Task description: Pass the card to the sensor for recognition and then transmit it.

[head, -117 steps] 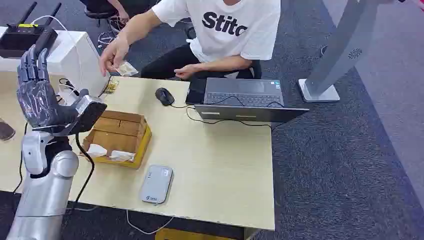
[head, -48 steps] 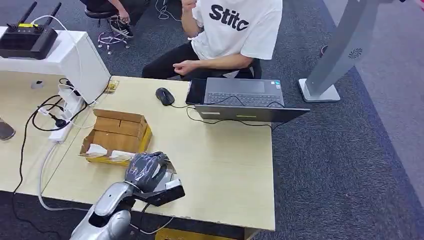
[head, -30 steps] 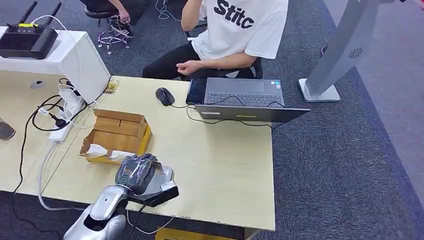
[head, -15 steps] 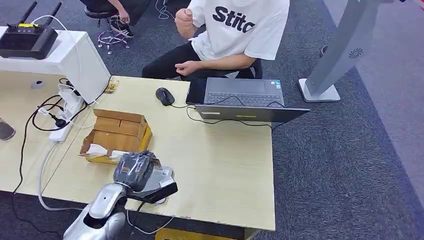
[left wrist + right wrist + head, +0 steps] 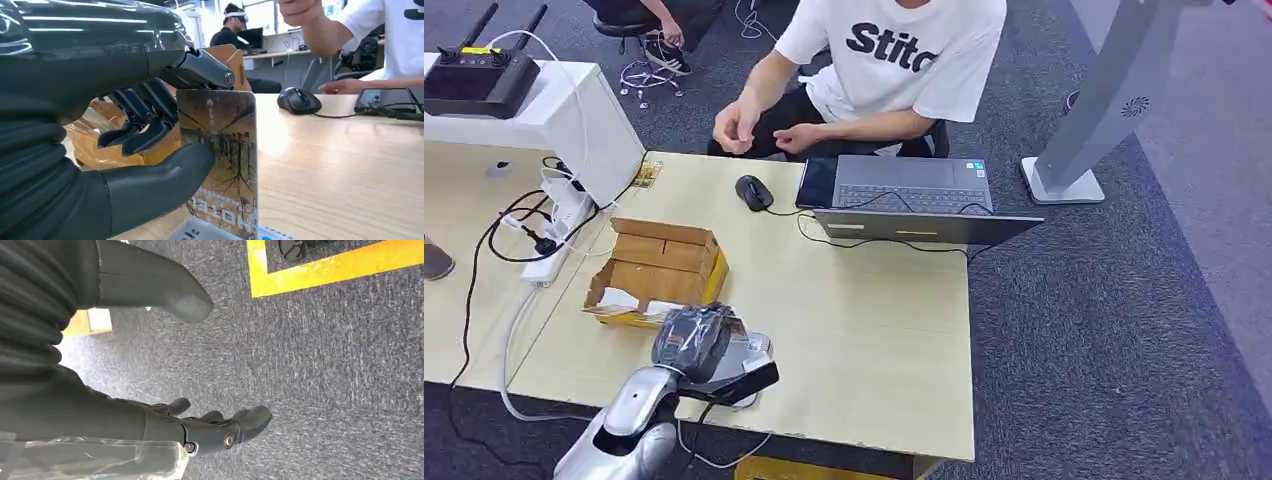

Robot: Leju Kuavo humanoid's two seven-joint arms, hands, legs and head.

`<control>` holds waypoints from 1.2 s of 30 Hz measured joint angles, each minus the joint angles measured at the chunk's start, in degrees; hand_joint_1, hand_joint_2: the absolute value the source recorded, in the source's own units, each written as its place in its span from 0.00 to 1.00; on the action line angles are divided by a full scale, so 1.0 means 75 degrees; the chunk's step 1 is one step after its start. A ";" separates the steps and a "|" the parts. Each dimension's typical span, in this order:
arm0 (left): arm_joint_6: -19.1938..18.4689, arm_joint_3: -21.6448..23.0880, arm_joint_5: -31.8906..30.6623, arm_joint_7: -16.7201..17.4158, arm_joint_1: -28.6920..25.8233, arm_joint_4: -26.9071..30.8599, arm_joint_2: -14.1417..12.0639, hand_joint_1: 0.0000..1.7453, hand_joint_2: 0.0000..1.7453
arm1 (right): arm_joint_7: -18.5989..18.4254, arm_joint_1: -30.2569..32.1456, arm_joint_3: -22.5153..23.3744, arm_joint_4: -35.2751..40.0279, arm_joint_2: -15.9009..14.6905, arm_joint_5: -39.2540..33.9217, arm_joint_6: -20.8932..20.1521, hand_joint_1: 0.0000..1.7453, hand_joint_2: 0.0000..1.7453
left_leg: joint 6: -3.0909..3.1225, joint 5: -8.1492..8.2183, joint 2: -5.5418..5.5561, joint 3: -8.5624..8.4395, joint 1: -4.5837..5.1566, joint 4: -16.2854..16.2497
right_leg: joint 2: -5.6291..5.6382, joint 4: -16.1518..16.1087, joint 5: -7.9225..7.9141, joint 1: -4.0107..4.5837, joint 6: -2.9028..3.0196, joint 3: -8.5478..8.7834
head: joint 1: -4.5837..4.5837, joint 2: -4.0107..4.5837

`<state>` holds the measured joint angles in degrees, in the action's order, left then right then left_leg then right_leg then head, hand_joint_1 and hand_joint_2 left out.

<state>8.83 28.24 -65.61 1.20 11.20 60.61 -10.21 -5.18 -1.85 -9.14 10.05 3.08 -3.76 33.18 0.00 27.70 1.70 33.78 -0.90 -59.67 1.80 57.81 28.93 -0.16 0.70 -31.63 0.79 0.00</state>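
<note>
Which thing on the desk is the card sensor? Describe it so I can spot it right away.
On the pale wooden desk, look at the near edge, just in front of the open cardboard box. The sensor is the flat grey rounded-corner pad under the robot's left hand; unlike the box, it lies low and smooth.

**Three cameras: one high, two at the wrists**

The head camera looks forward and down from high on the robot over the bench [image 5: 874,330]; the left wrist camera sits close behind the left robot hand [image 5: 115,150], low over the same bench top, facing the mouse [image 5: 299,101] that both views share; the right wrist camera hangs close behind the right robot hand [image 5: 165,405], facing the carpeted floor [image 5: 325,365].
</note>
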 joint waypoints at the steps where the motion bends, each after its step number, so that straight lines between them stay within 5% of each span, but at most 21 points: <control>1: 0.0000 -0.0006 0.0012 -0.0020 -0.0002 -0.0020 0.0017 1.00 1.00 | 0.0000 0.0000 -0.0003 0.0000 0.0000 0.0003 0.0000 0.00 1.00 | 0.0000 0.0000 0.0000 0.0000 0.0000 0.0000 | -0.0001 0.0000 0.0000 0.0000 0.0000 0.0000 | 0.0000 0.0000; 21: 0.0160 -0.0289 0.0259 -0.0189 0.0014 -0.0037 0.0114 1.00 1.00 | 0.0009 0.0015 -0.0035 0.0000 0.0035 0.0041 0.0000 0.00 1.00 | 0.0000 -0.0001 0.0001 -0.0002 0.0000 0.0000 | -0.0002 0.0001 0.0000 0.0000 0.0000 0.0001 | 0.0000 0.0000; 26: 0.0321 -0.0656 0.0160 0.0000 0.0272 0.0548 -0.0161 1.00 1.00 | 0.0055 0.0040 -0.0032 -0.0003 0.0041 0.0023 0.0003 0.00 1.00 | 0.0000 -0.0001 0.0001 -0.0001 -0.0001 0.0000 | -0.0001 0.0002 0.0000 0.0001 0.0000 0.0000 | 0.0000 0.0000; 36: 0.0148 -0.1131 0.0016 -0.0431 0.1068 0.1102 -0.0956 1.00 1.00 | 0.0076 0.0033 -0.0058 -0.0003 0.0041 0.0259 -0.0049 0.00 1.00 | -0.0001 -0.0002 0.0002 -0.0001 -0.0001 0.0000 | -0.0002 0.0004 0.0000 0.0000 0.0000 0.0002 | -0.0003 0.0000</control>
<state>9.94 19.76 -65.50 -2.03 19.21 68.87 -17.38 -4.61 -1.61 -9.57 10.03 3.39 -1.82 32.81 0.00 27.68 1.72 33.77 -0.91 -59.67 1.78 57.84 28.92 -0.16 0.70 -31.62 0.77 0.00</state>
